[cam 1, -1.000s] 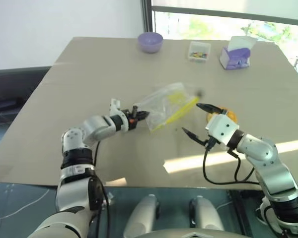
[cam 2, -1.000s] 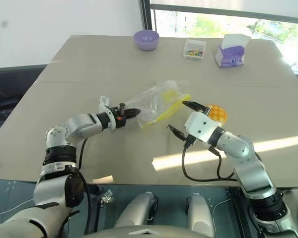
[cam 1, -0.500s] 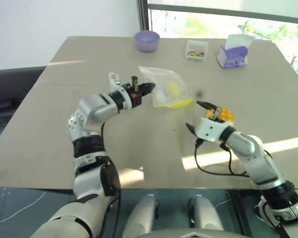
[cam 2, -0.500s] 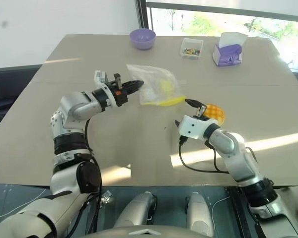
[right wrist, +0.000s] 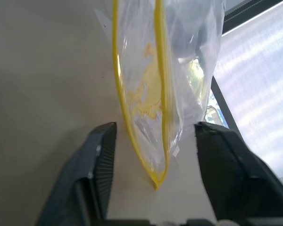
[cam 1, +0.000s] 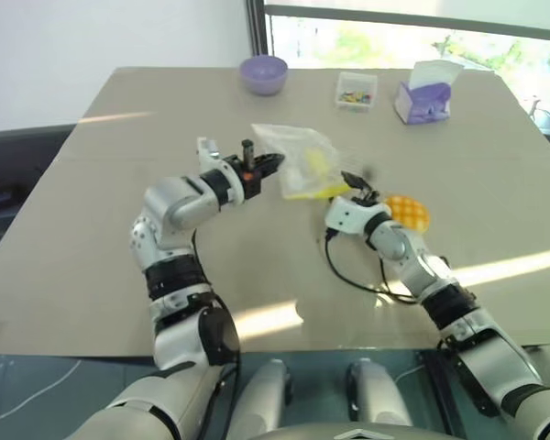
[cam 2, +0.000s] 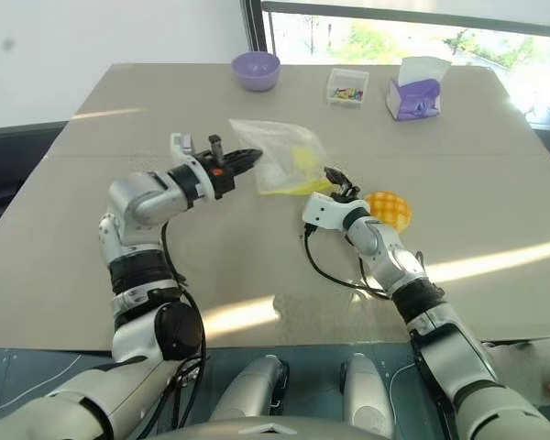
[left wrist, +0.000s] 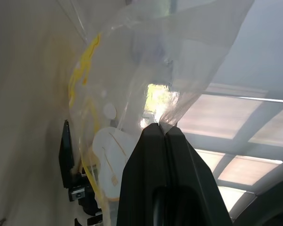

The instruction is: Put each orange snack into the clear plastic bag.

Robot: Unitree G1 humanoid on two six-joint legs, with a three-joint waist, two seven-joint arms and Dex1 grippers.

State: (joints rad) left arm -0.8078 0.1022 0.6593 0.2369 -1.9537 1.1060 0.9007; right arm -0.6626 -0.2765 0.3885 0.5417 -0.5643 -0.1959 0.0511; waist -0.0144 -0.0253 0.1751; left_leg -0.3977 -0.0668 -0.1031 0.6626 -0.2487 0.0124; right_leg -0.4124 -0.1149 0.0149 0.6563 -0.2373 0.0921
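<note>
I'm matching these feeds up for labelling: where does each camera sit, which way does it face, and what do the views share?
Left and right eye views: on the head, looking forward and down over the table; both arms show, the left gripper holding up the clear plastic bag, the right gripper at its yellow seal, the orange snack beside it.
Left wrist view: along shut jaws pinching the bag's film.
Right wrist view: between parted fingers, facing the bag's mouth.
All views share the bag.

Clear plastic bag is thin, crinkled, glossy film with a yellow seal strip; table a smooth matt beige surface; bowl smooth purple, faintly glossy; gripper fingers matt black plastic; bun matt orange.
</note>
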